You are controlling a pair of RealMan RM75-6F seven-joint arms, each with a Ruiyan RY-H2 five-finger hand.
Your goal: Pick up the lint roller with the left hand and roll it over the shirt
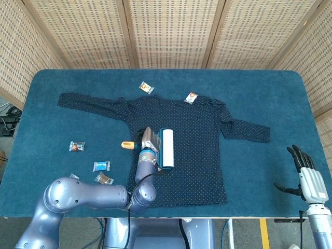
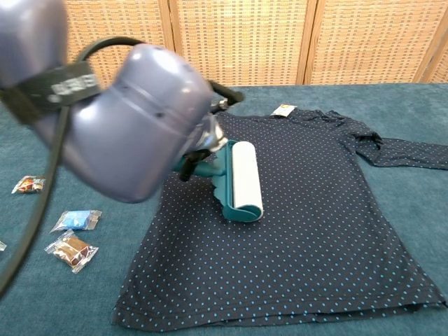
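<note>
Left hand: the left hand (image 1: 150, 141) sits over the left side of the shirt, fingers wrapped on the lint roller's handle; in the chest view the forearm hides most of the grasp, so how firm it is cannot be judged.
Lint roller: the lint roller (image 1: 167, 149) lies just right of the hand, its white drum flat on the cloth and running along the shirt's length; an orange handle tip (image 1: 126, 144) pokes out on the hand's other side.
Shirt: the dark dotted shirt (image 1: 197, 155) spreads flat under and around the hand, with more unrolled cloth to the right of the drum.
Step in hand: rolling, by my reading; keep the drum pressed level, travel across its axis, and go gently so the cloth does not bunch.
Wrappers: two snack wrappers (image 1: 147, 87) beyond the hand rest at the shirt's top edge; steer clear of them.
Right hand: the right hand (image 1: 306, 174) hangs far off, fingers apart, holding nothing.
</note>
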